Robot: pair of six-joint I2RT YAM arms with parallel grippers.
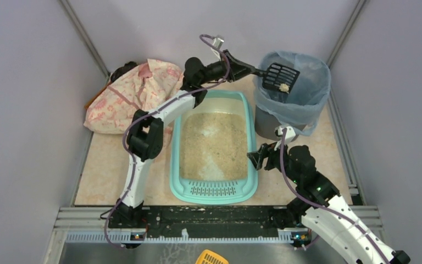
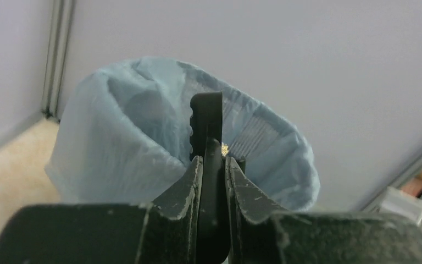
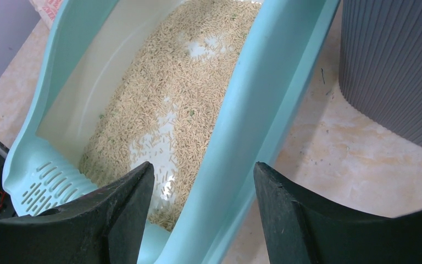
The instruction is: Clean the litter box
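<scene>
Black scoop, pinched by the left end effector, holds a clump over the one-o'clock bin, already tipped; right end effector gapes astride the litter box rim.

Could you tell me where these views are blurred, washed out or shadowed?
Left wrist view: hazy, the scoop a black shape against the blue bin bag. Right wrist view: litter crisp, bare floor of the litter box washed out. Top view: even light, faint shadows.
</scene>
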